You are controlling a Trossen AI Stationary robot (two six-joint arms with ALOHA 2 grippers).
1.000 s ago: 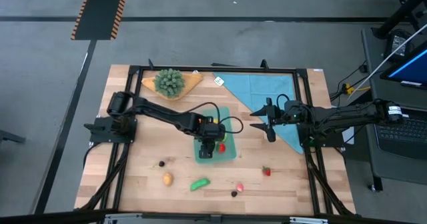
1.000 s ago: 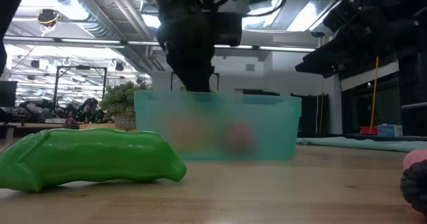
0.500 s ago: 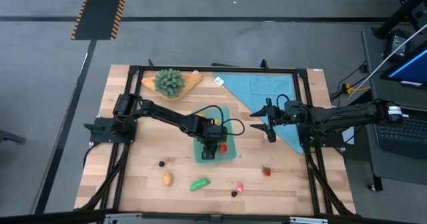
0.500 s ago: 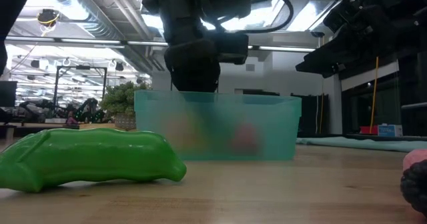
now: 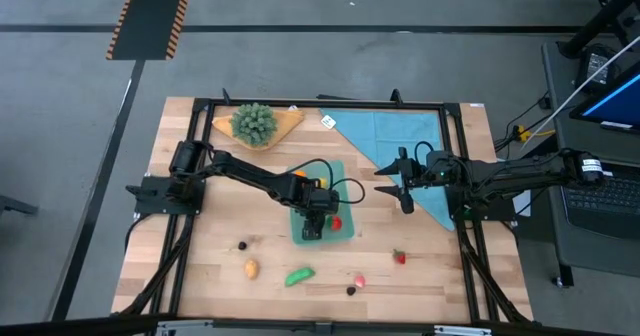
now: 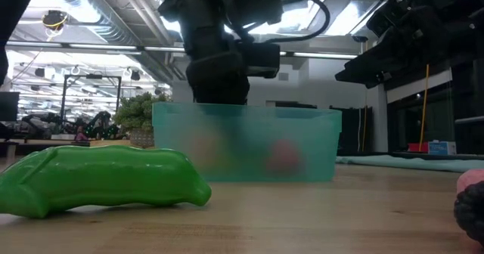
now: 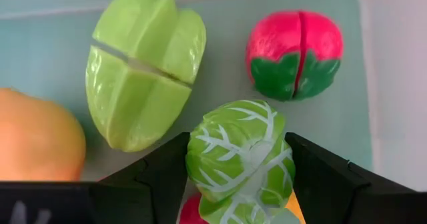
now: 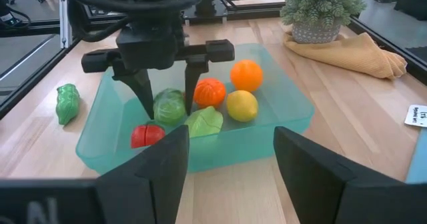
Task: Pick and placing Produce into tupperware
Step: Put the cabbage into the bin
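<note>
holding green cabbage [image 7: 237, 159] inside tupperware [image 8: 293, 111], left pincer [image 8: 169, 103] clamped; right pincer [image 5: 402, 188] fingers apart, idle over cloth [image 5: 400, 136].

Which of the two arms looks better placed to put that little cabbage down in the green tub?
The left one, probably. The left gripper already holds the cabbage between its fingers, right over the tub. The right gripper hangs empty and open off to the side, above the blue cloth's edge.

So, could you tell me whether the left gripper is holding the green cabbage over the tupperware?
Yes, the left gripper clasps the green cabbage between its fingers, above the tupperware.
</note>
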